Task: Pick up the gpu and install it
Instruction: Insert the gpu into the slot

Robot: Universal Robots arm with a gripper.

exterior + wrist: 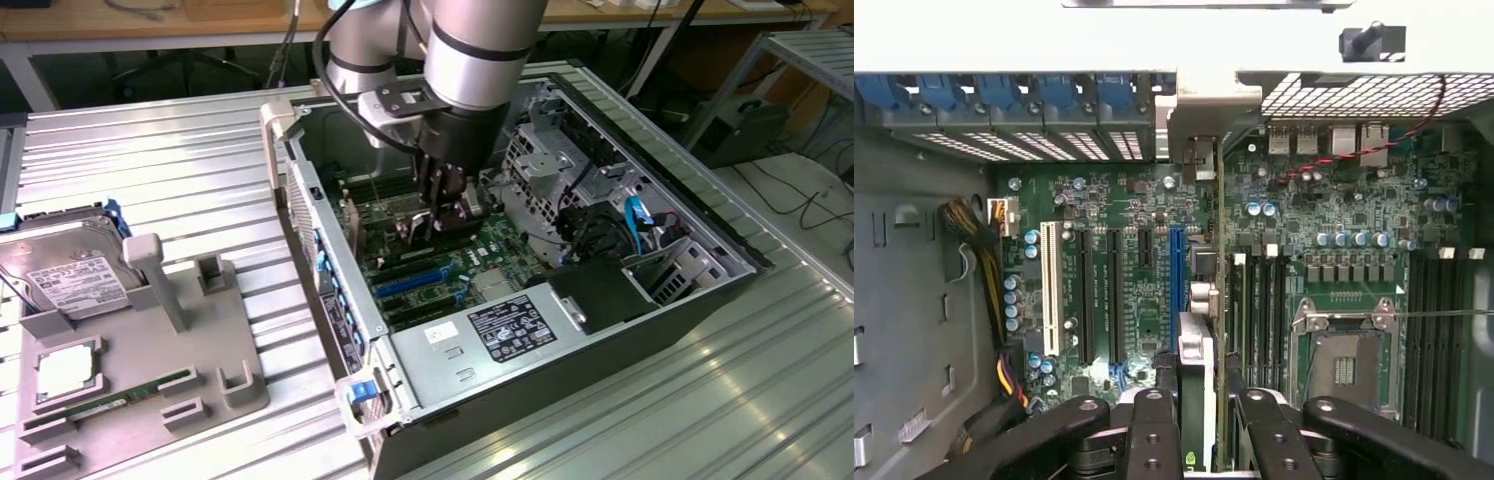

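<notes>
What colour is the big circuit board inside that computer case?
The motherboard is green; the wrist view shows it best.

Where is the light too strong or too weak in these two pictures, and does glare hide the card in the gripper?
Exterior view: even room light, the metal table shines softly, the computer case is darker inside under the arm, near the gripper. Wrist view: the case's rim is washed out white, the motherboard evenly lit; no glare hides the graphics card between the fingers.
</notes>
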